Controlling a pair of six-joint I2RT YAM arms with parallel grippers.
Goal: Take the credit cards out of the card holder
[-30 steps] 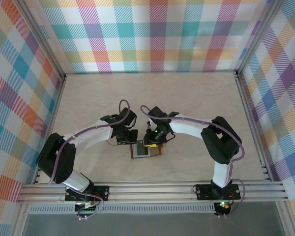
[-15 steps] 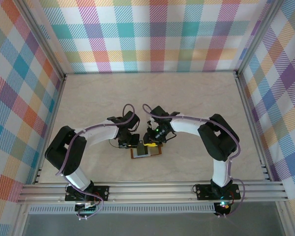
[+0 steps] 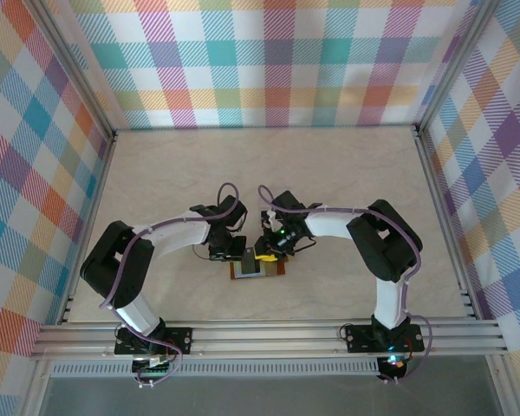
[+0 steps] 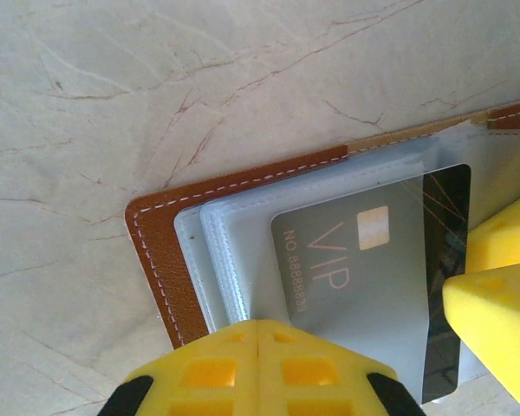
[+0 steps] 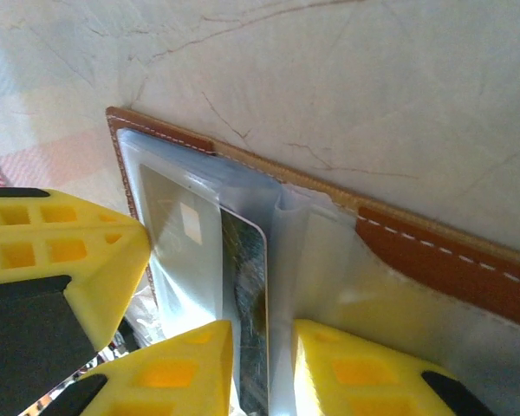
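We judge no credit cards [image 4: 355, 277] out yet: left pincer [image 4: 258, 347] closed atop the card holder [image 4: 156, 251], right pincer [image 5: 262, 355] open, straddling one card.

Supporting surface: a table [image 3: 329, 173] with a pale beige, marble-look top crossed by thin brown veins, seen close up in both wrist views [image 4: 113, 104] [image 5: 373, 78].

Item lying directly on it: one brown leather-look card holder [image 3: 262, 270], opened out flat, stitched cover [image 4: 156, 251] down against the top and clear sleeves facing up.

The beige top extends from the card holder to the left, to the right and far beyond it. An aluminium rail [image 3: 269, 334] runs along the table edge on the card holder's near side.
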